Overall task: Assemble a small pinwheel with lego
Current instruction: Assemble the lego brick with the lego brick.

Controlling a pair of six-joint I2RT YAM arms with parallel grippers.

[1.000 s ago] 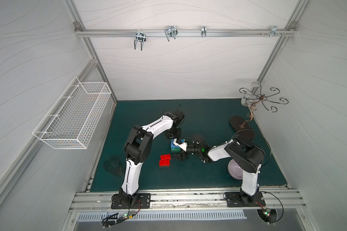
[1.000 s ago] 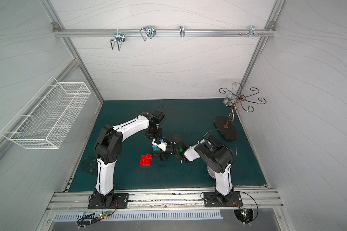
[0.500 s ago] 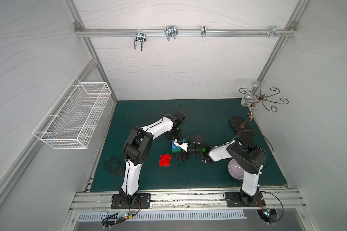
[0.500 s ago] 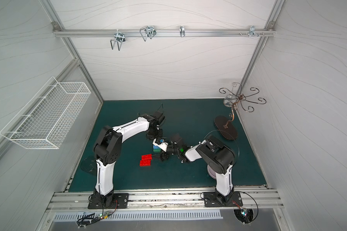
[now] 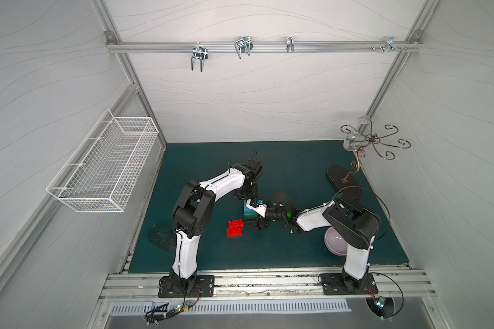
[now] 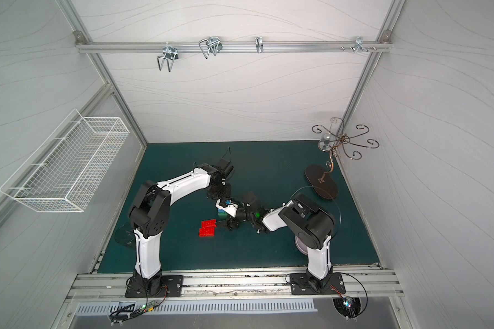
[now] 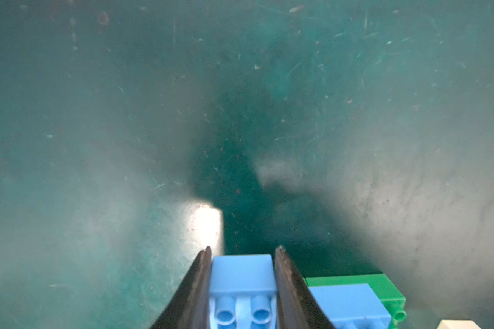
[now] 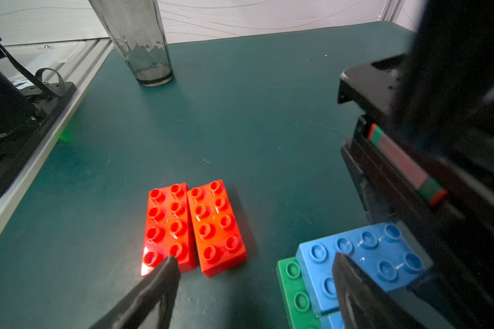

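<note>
Left gripper [image 7: 244,250] is clamped on a blue brick [image 7: 241,273] low over the mat [image 7: 97,142], just beside a second blue brick [image 7: 351,304] stacked on a green brick [image 7: 382,287]. Right gripper [image 8: 254,263] is spread wide and empty, one fingertip by the two red bricks [image 8: 194,225], the other by the stack. Red bricks lie flat, side by side, touching.

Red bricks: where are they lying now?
In both top views the red bricks lie side by side on the mat, left of the blue-green stack.
</note>
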